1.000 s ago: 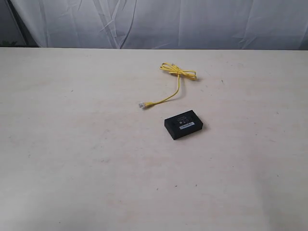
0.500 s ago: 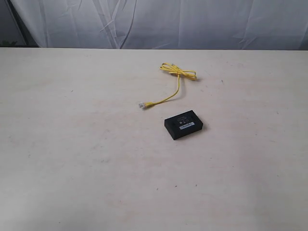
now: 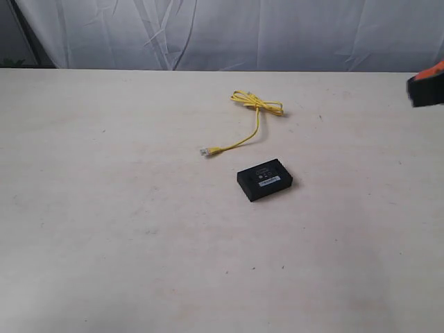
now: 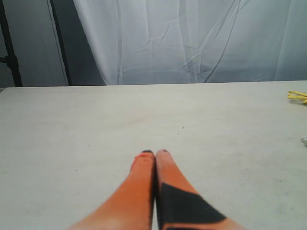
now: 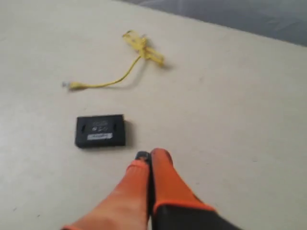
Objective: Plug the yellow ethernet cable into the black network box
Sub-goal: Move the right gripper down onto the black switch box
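The yellow ethernet cable (image 3: 251, 100) lies on the table, its far end coiled in loops and one clear plug (image 3: 205, 151) pointing left. The right wrist view shows the cable (image 5: 125, 72) too; a bit of the yellow cable (image 4: 297, 96) reaches the edge of the left wrist view. The black network box (image 3: 264, 179) rests flat just in front of the cable, also seen as a box (image 5: 100, 130) with a white label. My right gripper (image 5: 150, 156) is shut and empty, hovering short of the box; its tip (image 3: 425, 89) enters the exterior view at the right edge. My left gripper (image 4: 154, 153) is shut and empty above bare table.
A pale tabletop (image 3: 125, 229) spreads around both objects. A white draped cloth (image 3: 243, 31) hangs behind the table's far edge. A dark stand (image 4: 9, 52) is beside the cloth in the left wrist view.
The right gripper's orange and black tip has come into the exterior view at the right edge. Cable and box have not moved.
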